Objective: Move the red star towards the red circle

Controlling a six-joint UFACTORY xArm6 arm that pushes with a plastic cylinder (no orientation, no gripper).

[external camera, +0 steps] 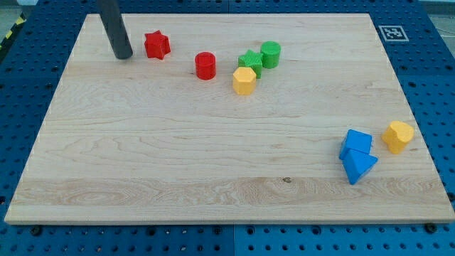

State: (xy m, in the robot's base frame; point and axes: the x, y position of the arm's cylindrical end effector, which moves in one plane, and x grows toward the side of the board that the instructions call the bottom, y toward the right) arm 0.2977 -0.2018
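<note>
Red star sits nearest; approach step.
No pincer here: my tip (123, 55) rests left of red star (157, 45); next, push right toward red circle (205, 65).

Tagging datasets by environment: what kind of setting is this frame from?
Most likely a lab tabletop rig for robot pushing. A light wooden board lies on a blue perforated base, with a fiducial marker at one corner. Small coloured blocks such as the red star sit near my tip.

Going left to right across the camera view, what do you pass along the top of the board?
My tip → red star → red circle → yellow hexagon → green cylinder.
</note>
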